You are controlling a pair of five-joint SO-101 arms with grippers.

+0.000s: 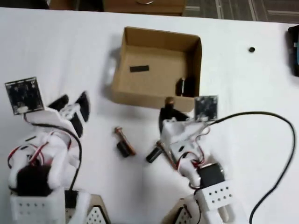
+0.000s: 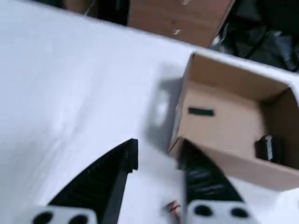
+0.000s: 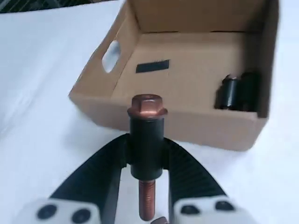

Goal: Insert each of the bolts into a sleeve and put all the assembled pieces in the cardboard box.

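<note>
Ahead, cardboard box (image 3: pixel 187 123) wall fronts right tool (image 3: pixel 145 144), sleeved bolt (image 3: pixel 146 108) clamped.

The bolt (image 3: pixel 147 106) is shiny coppery metal; its sleeve (image 3: pixel 145 144) matt black; the box (image 3: pixel 196 125) plain brown matt cardboard.

A: Cardboard box (image 1: pixel 140 99): brown, upright, top open. Black pieces (image 3: pixel 231 92) lie inside, against its right wall.

B: Copper bolt (image 3: pixel 147 106) upright through black sleeve (image 3: pixel 146 140), just before the box. Second bolt (image 1: pixel 125 139) lies flat on the table, touching second sleeve (image 1: pixel 122 149).
</note>
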